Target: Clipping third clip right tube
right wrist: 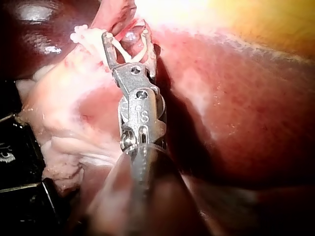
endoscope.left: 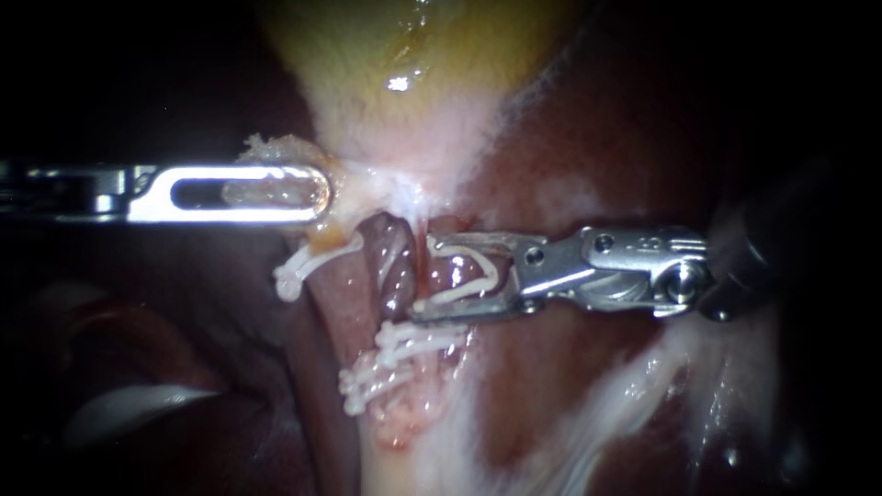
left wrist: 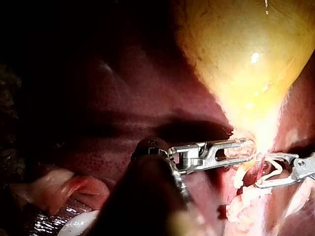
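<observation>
My left instrument (endoscope.left: pixel 317 195) is bright polished steel. It has a long flat jaw, rounded at the tip, with a long oval slot (endoscope.left: pixel 197 193) cut through it and a stepped hinge block behind. Its wrist (left wrist: pixel 189 156) is made of small linked steel pieces that run back to a dark, rounded left shaft (left wrist: pixel 147 196).

My right instrument (endoscope.left: pixel 423 276) has two thin grey-metal jaws forking from a narrow neck. Its clevis (endoscope.left: pixel 643 262) carries round pins and small engraved marks. The right shaft (right wrist: pixel 147 196) behind it looks black, perhaps dark brown, in the dim light.
</observation>
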